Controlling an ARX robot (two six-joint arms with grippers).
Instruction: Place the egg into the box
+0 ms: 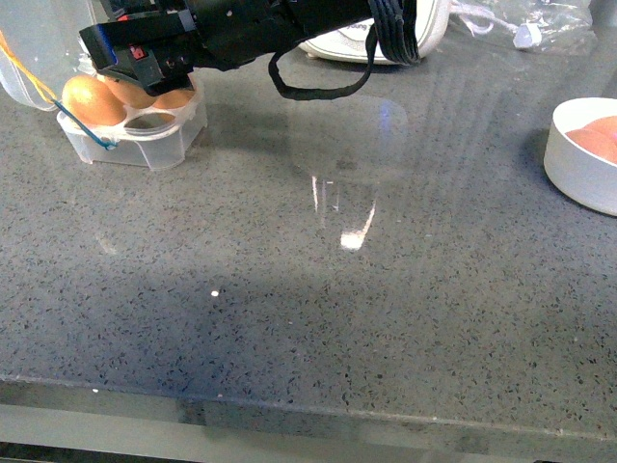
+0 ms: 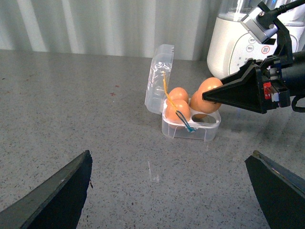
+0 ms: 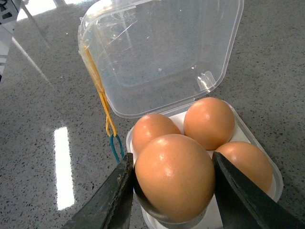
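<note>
My right gripper [image 3: 174, 191] is shut on the egg [image 3: 174, 176], a smooth orange-brown one, one finger on each side of it. The egg hangs just over the near cup of the box [image 3: 162, 57], a clear plastic case whose lid stands open. Three more brown eggs [image 3: 209, 121] sit in the other cups. In the left wrist view the held egg [image 2: 196, 102] is at the box [image 2: 190, 131], above a bare cup. In the front view the right gripper [image 1: 135, 72] covers the box [image 1: 145, 145] at the far left. My left gripper [image 2: 171, 153] is open above bare counter.
A round white bowl [image 1: 578, 169] holding brown eggs [image 1: 598, 140] stands at the right edge of the grey stone counter. A white appliance [image 1: 376, 39] and a plastic bag [image 1: 540, 24] lie at the back. Yellow and blue-green bands [image 3: 109, 129] hang from the box.
</note>
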